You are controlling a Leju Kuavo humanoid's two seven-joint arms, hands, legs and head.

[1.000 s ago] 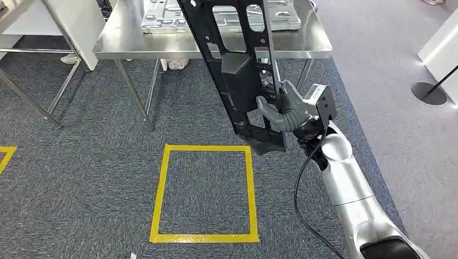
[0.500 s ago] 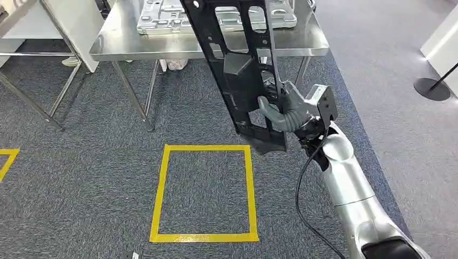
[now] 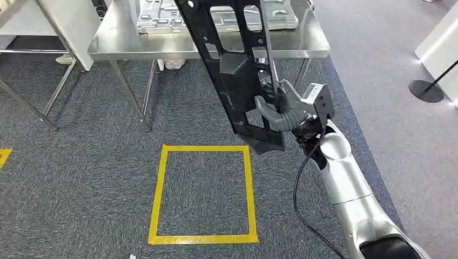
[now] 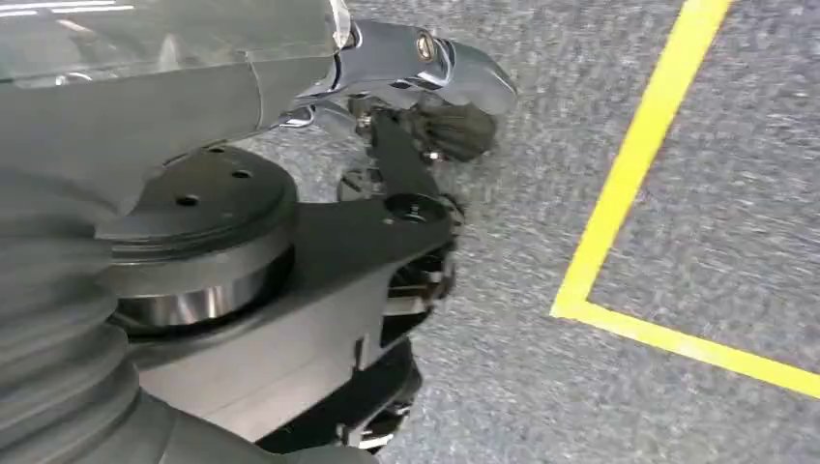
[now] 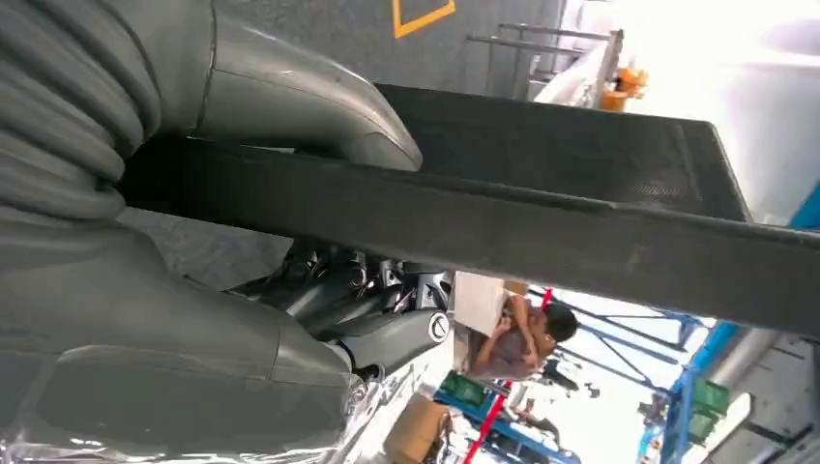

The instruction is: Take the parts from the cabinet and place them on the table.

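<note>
The right hand (image 3: 281,110) clamps the tall black part (image 3: 237,70) low down (top-heavy), so it may swing against the surface (image 3: 124,46) edge.

Silver parts (image 3: 216,16) crowd the table's (image 3: 135,46) far side; near edge bare.

Part (image 3: 237,70): matt black plastic. Table (image 3: 162,46): brushed steel, dull sheen. Tray (image 3: 162,19) on it: bare grey metal. Floor (image 3: 81,178): rough grey carpet, glossy yellow tape (image 3: 157,194). Right arm (image 3: 351,194): smooth silver shell.
</note>
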